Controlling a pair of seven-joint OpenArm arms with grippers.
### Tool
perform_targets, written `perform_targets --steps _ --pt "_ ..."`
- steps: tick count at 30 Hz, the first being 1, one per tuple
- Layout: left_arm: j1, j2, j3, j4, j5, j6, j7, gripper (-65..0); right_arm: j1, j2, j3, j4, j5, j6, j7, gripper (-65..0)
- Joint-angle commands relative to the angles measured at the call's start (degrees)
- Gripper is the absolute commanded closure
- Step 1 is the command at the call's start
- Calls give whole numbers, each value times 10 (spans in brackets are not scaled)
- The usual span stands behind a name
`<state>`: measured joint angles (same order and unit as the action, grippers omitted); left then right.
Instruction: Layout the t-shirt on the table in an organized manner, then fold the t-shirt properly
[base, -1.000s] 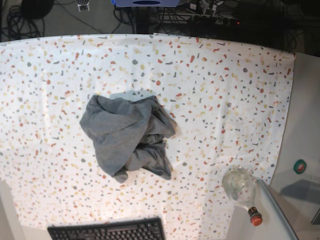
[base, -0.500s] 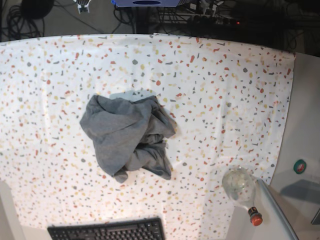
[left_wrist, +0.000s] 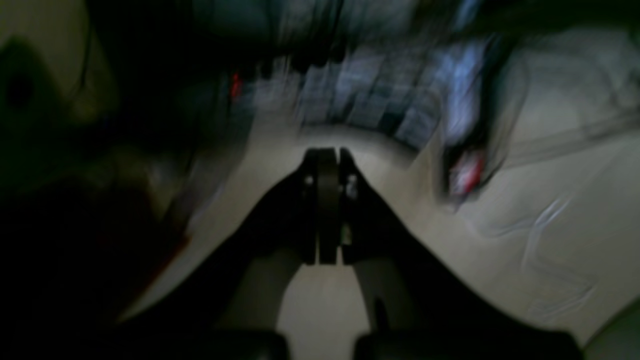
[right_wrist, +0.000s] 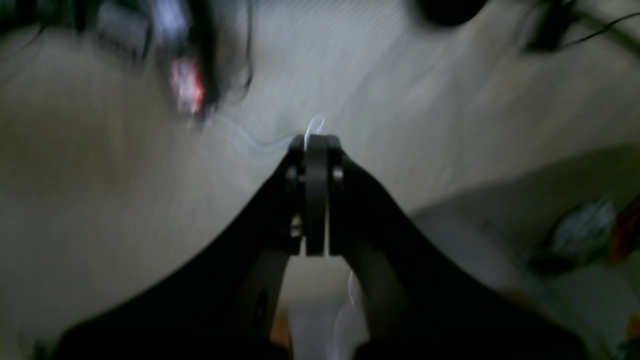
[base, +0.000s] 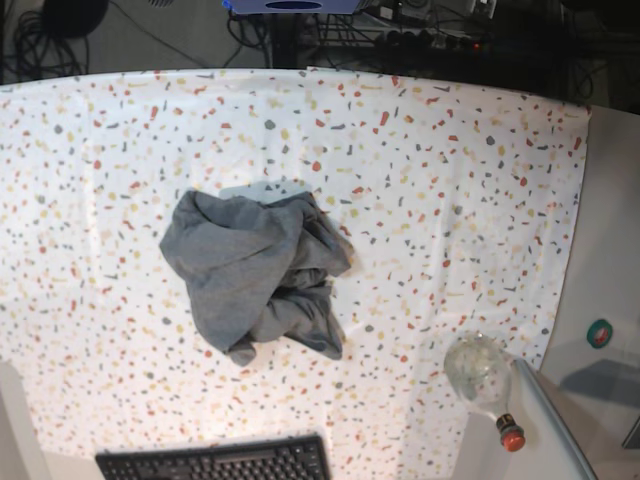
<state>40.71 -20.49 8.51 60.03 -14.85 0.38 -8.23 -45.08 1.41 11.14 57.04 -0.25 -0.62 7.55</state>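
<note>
Both our hands, left (left_wrist: 327, 200) and right (right_wrist: 316, 190), have fingertips together, empty, away from the crumpled t-shirt (base: 240, 270) on the worktop (base: 450, 200); pinching several bunched layers could drag our shirt into a tighter tangle.

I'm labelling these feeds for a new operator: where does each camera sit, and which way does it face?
Base view: high up, looking down on the table with the t-shirt and keyboard; no full arm shows.
Left wrist view: on the left arm, facing a blurred pale floor; its shut gripper shows.
Right wrist view: on the right arm, also facing pale floor; its shut gripper shows.
Both wrist views seem to share one red-and-white item.
</note>
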Motion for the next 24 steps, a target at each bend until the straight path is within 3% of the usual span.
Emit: perform_targets --steps 1,4,10,17,22,24 --pt "33 -27 -1 39 -19 -1 -3 0 -23 -5 2 43 3 4 3 0" --pt "85 -65 -35 142 -78 -1 -3 0 -61 -15 2 156 3 4 -30 0" --pt "151 -64 -149 307 -91 -1 -3 0 -85 -30 2 335 1 4 -116 0" --pt "158 -65 -157 389 -91 -1 3 0 -82 -33 9 503 0 3 -267 0" --pt "134 -59 -157 395 -95 -1 4 0 -21 -33 3 554 0 3 -279 0" --pt "116 -40 -162 396 -95 -1 4 0 29 -33 3 567 0 3 -305 0"
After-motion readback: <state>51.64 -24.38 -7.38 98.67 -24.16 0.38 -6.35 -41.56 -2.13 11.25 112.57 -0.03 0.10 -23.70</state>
